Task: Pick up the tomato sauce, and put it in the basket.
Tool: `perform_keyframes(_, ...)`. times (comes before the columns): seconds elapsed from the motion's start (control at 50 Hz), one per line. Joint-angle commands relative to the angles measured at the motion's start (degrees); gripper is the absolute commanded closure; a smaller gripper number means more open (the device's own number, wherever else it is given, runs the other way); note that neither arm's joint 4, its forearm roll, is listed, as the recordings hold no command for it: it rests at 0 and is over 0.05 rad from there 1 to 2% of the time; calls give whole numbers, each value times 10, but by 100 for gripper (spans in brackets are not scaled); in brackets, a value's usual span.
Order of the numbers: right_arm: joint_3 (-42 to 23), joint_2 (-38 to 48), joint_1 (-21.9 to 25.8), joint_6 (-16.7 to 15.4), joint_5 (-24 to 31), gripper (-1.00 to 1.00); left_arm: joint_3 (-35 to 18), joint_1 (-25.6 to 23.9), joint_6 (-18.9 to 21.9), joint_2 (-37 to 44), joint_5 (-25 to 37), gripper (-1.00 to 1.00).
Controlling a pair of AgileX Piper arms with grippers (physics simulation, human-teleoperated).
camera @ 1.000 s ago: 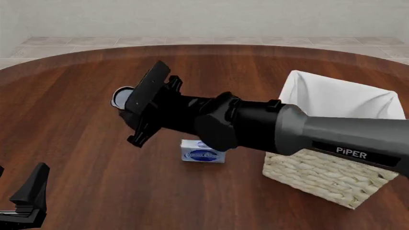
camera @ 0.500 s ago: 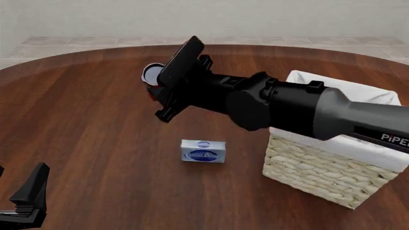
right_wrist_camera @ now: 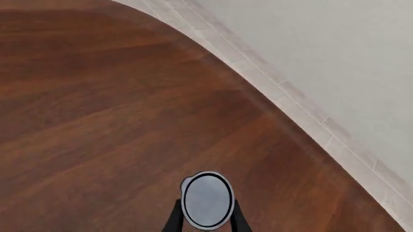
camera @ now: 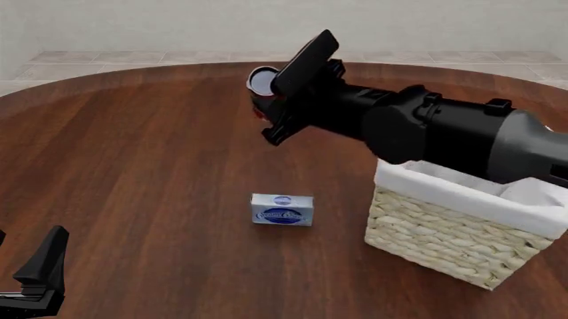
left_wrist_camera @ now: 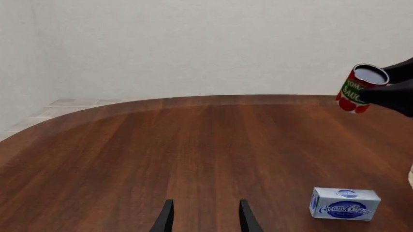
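Dark wood table (camera: 133,153) filled the scene, with pale tiled floor and a plain wall beyond it. At the right gripper (right_wrist_camera: 206,220), the jaws were clamped on the tomato sauce (camera: 262,86), one finger on each side of the can, its silvery top facing back toward the wrist camera. The can hung in the air, clear of the table, tilted so its long axis ran roughly along the fingers rather than upright. Taking the basket (camera: 443,232) as the landmark, the can sat up and to the left of it, not yet over the white cloth lining; the right arm stretched across above the basket's far rim. A blue-and-white box (camera: 282,210) lay on the table to the basket's left, nearer the camera than the can. The left gripper (left_wrist_camera: 202,217) rested low, well away from the basket, its jaws parted and empty. Judging from this, the can needed carrying rightward and nearer until above the basket opening.
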Motion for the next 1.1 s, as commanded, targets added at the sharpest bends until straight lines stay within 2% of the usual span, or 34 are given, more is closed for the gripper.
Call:
perform_keyframes(0.02, 29, -32, -40, 13, -5, 100, 0, 0, 0, 0, 0, -100)
perform_keyframes(0.4, 71, -80, -119, 16, -3, 100, 0, 0, 0, 0, 0, -100)
perform_keyframes(0.7, 85, -103, -159, 20, 2, 100, 0, 0, 0, 0, 0, -100)
perform_keyframes(1.1, 102, -127, -211, 11, 13, 100, 0, 0, 0, 0, 0, -100)
